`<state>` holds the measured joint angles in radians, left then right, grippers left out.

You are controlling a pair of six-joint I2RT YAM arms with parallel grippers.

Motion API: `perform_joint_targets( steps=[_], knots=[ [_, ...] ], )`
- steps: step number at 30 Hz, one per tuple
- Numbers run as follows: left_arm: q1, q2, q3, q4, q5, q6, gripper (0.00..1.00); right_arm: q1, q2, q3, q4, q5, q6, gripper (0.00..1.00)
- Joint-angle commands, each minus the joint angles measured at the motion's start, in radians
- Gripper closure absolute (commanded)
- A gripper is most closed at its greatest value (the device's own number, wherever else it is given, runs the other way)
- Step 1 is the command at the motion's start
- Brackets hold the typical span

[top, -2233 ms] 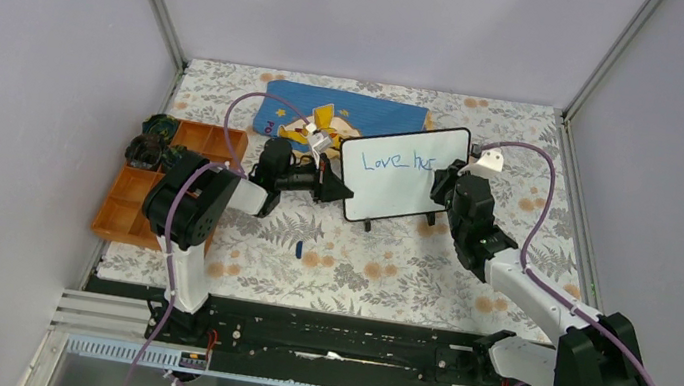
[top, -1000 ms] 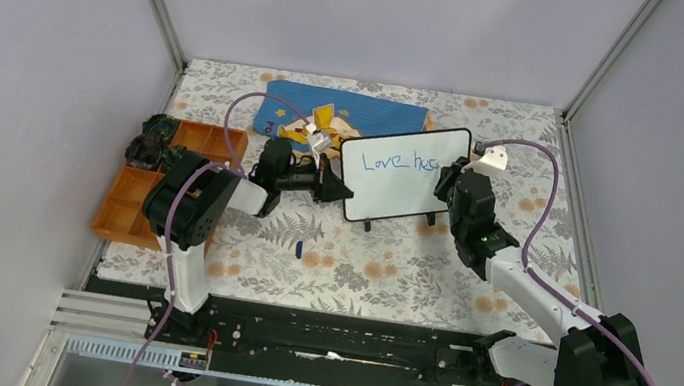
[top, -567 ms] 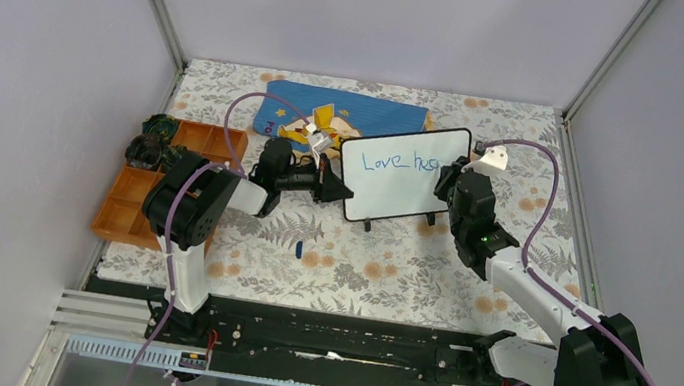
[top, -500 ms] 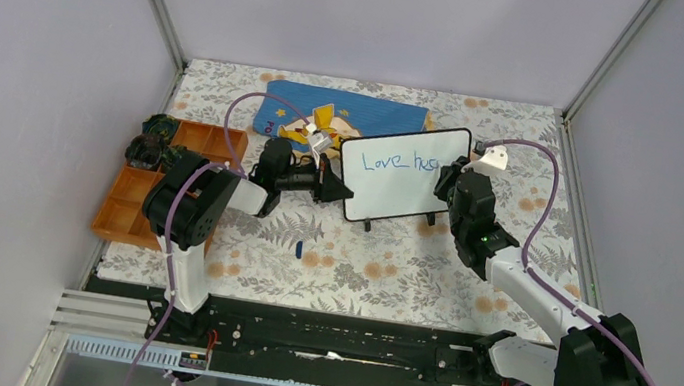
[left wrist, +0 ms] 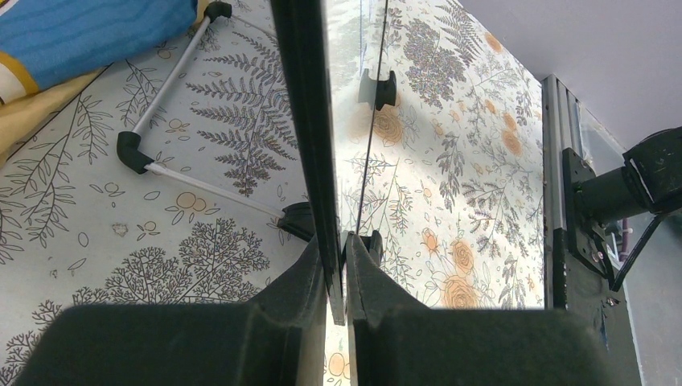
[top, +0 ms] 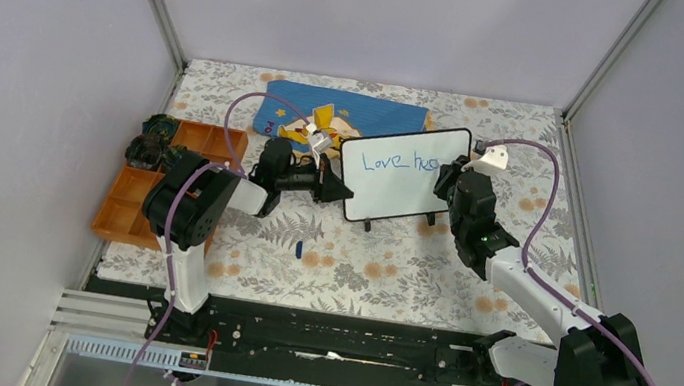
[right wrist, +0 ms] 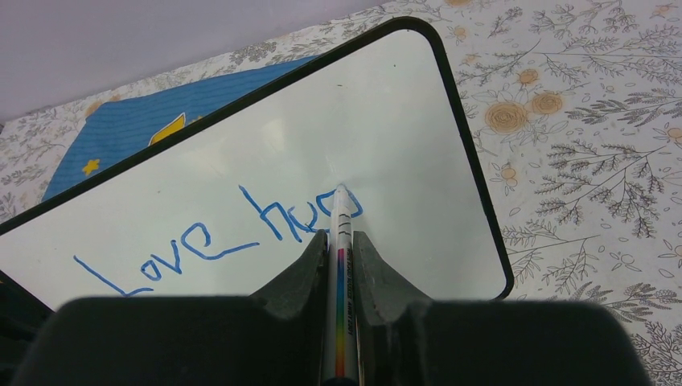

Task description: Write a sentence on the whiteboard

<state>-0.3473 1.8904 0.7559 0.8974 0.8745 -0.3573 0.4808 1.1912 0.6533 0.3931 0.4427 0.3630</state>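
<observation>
The whiteboard [top: 399, 186] stands tilted at mid-table, glossy white with a black rim [right wrist: 474, 185]. Blue handwriting [top: 401, 163] on it reads "Love hea" in one line [right wrist: 225, 233]. My left gripper [top: 331, 186] is shut on the board's left edge; in the left wrist view the fingers [left wrist: 336, 257] clamp the black rim [left wrist: 310, 121] edge-on. My right gripper [top: 443, 177] is shut on a white marker [right wrist: 339, 265] with a rainbow stripe. The marker's tip touches the board at the last blue letter.
A blue cloth with a yellow cartoon figure [top: 329, 115] lies behind the board. An orange compartment tray [top: 141, 195] sits at the left with dark objects [top: 151, 141] by it. A small blue cap [top: 299, 247] lies on the floral tablecloth in front of the board.
The blue line has grown to the right: from "Love he" to a further rounded letter. My right gripper has shifted slightly with the marker. The left gripper and board have stayed still.
</observation>
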Motion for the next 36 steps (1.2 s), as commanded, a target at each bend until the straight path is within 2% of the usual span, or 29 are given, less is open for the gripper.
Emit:
perform_joint_targets(
  steps=[1,25,36],
  knots=[
    [-0.031,0.035,-0.029,-0.182,-0.039,0.086,1.00,-0.006,-0.005,0.037,0.035,-0.009,-0.006,1.00],
    [-0.033,0.033,-0.026,-0.187,-0.047,0.089,1.00,-0.006,-0.032,-0.001,-0.060,0.051,-0.001,1.00],
    [-0.032,0.032,-0.029,-0.189,-0.049,0.092,1.00,-0.007,-0.143,-0.015,0.013,-0.002,-0.007,1.00]
  ],
)
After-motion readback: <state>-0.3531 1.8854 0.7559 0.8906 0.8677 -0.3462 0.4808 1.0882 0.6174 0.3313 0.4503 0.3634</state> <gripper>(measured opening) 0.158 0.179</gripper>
